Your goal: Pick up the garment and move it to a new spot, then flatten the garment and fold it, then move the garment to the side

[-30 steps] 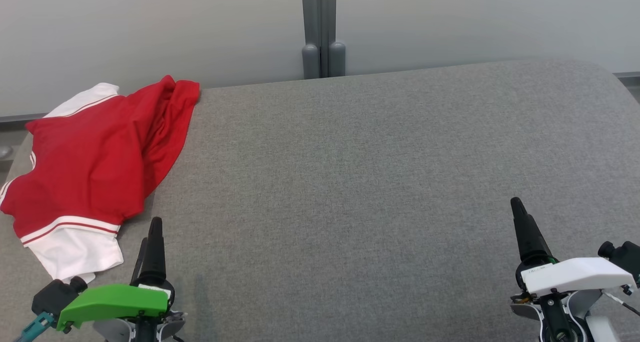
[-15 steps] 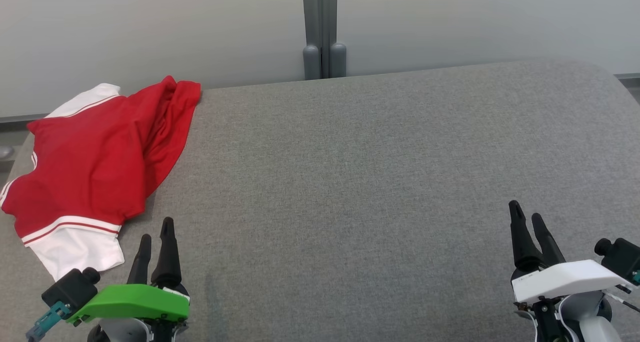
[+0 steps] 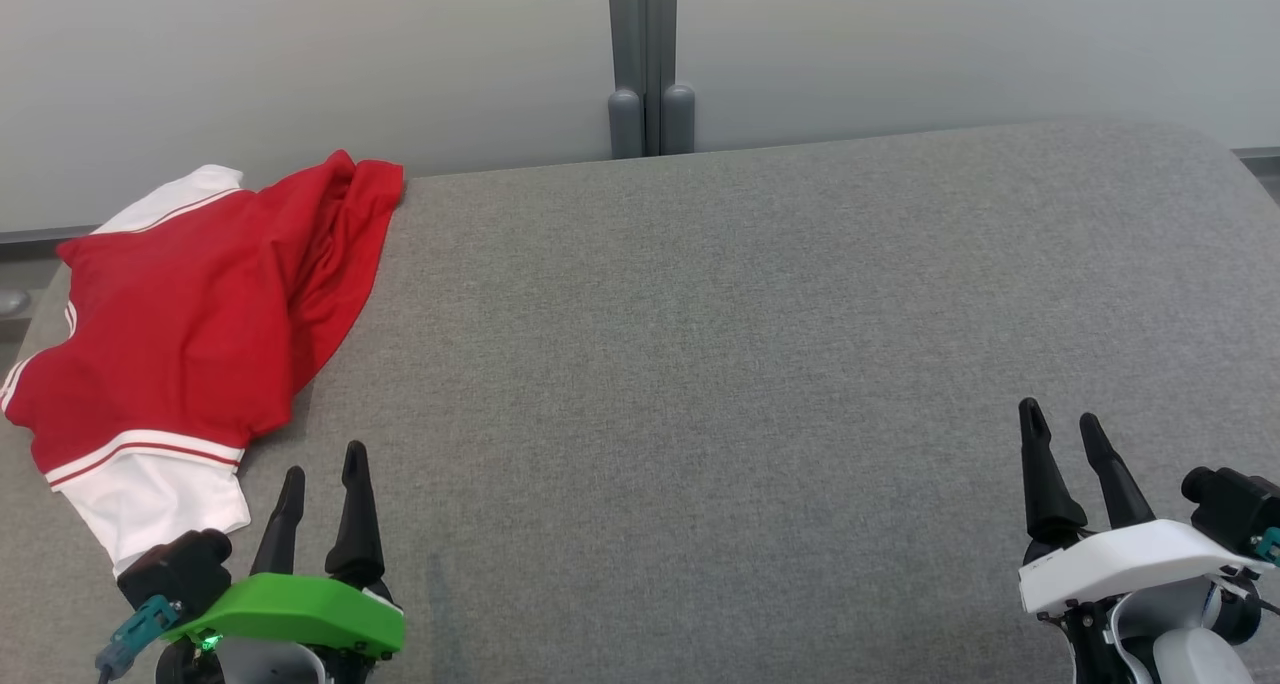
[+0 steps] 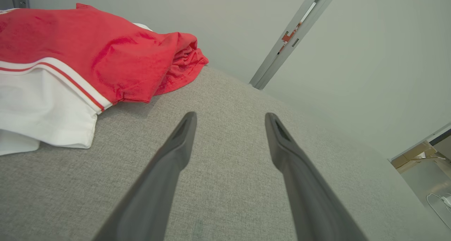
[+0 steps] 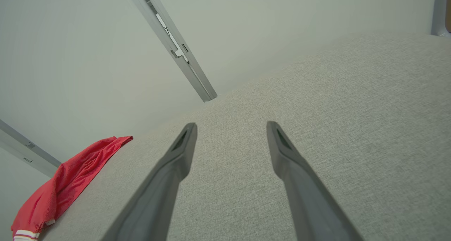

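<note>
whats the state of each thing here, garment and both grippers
red and white fabric garment: rumpled, partly folded over, lying unheld at the left end of the grey fabric-covered surface
left gripper: jaws open, empty, beside the garment's white hem
right gripper: jaws open, empty, far from the garment

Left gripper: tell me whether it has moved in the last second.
Yes. The left gripper has shifted rightward across the head view, away from the white hem of the garment, and twisted so both fingers now show apart.

Left claw (image 3: 323, 460): green cover (image 3: 300, 612), black fingers (image 3: 355, 524); right claw (image 3: 1058, 412): white cover (image 3: 1130, 559).
</note>
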`<state>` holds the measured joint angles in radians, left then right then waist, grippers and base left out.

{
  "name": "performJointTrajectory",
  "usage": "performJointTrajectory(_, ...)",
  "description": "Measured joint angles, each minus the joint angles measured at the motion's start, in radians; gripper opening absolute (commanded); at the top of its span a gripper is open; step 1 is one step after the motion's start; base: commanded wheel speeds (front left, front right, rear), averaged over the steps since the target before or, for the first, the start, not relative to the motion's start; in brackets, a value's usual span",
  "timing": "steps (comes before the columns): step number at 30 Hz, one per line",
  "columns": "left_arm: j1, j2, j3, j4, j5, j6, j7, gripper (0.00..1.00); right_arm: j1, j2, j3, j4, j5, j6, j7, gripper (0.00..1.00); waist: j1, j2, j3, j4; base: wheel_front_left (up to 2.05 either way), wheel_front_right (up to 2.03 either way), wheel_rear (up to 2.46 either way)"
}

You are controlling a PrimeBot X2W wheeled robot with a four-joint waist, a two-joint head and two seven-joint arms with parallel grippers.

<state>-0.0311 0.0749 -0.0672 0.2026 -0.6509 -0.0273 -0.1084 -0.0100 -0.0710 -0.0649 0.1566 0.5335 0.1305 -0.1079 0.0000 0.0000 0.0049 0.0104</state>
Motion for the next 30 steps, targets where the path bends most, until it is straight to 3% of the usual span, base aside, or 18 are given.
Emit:
performJointTrajectory(17, 0.006, 0.019, -0.038, -0.007, 0.184, 0.036, -0.045, 1.00, -0.001, -0.014, 0.015, -0.002, -0.195, 0.000, -0.045, 1.00, 0.0000, 0.0000, -0.001, 0.008, 0.00, 0.00, 0.00)
performJointTrajectory(30, 0.013, 0.023, -0.046, -0.005, 0.300, 0.038, -0.078, 1.00, 0.000, -0.022, 0.009, -0.002, -0.318, 0.000, -0.078, 1.00, 0.0000, 0.0000, 0.001, 0.011, 0.00, 0.00, 0.00)
